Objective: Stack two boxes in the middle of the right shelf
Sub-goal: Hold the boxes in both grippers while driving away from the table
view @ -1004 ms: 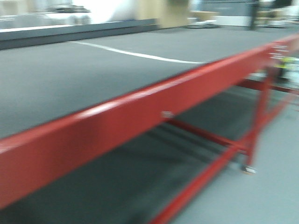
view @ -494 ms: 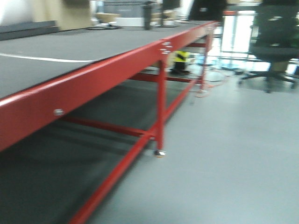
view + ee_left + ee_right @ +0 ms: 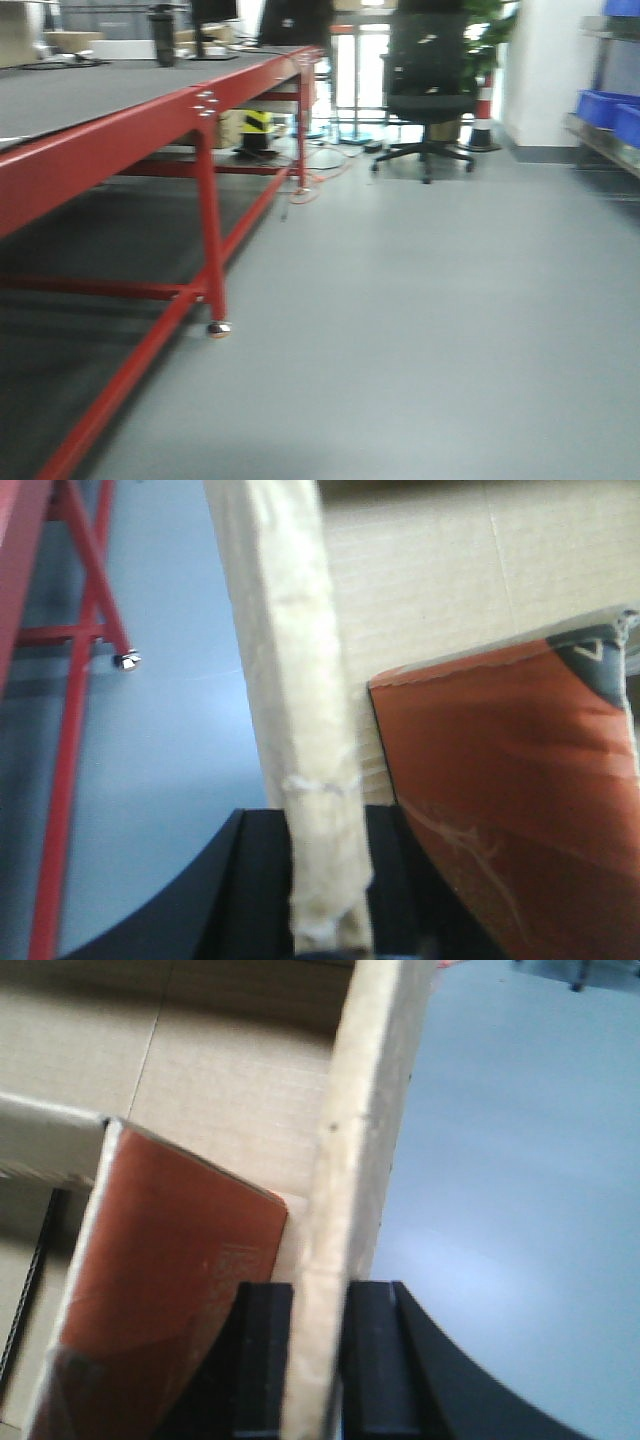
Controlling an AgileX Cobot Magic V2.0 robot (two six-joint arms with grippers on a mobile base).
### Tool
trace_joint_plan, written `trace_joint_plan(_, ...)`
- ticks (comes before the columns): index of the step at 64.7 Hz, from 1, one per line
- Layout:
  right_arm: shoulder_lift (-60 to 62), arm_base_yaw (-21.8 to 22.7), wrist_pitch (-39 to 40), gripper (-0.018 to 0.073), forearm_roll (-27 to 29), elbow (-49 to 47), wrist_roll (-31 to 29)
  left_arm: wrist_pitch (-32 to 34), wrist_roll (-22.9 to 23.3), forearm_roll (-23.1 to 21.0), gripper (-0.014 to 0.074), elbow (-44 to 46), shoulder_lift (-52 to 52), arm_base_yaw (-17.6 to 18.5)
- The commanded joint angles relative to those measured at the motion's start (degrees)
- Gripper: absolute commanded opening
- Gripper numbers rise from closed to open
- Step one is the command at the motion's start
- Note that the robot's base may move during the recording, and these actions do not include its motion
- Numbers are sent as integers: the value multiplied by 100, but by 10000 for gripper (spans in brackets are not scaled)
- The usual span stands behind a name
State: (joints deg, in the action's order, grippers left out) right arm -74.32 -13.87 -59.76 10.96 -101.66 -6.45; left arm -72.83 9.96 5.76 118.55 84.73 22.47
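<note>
Left gripper (image 3: 325, 885) and right gripper (image 3: 318, 1360) each clench 1 upright wall of the open cardboard box (image 3: 450, 570), which hangs between them. The shelf (image 3: 605, 148) lies ahead, far right, nearer the right arm.

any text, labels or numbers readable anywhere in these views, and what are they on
None is legible.
red carton, right wrist view: faint white print, too blurred to read.
red carton, left wrist view: white mark on dark corner, unreadable.
cardboard box wall: plain, no print seen.
blue bins, red table: no labels legible.
</note>
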Motion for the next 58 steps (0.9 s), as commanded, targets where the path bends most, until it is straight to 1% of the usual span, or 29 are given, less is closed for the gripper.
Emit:
trace_joint_plan(1,14,44,255,-154,-128,-63,-48,287,-49,-38,-111,59,-80,27)
trace_joint_plan(58,14,44,255,-154,-128,-63,-48,287,-49,-38,-111,59,-80,27)
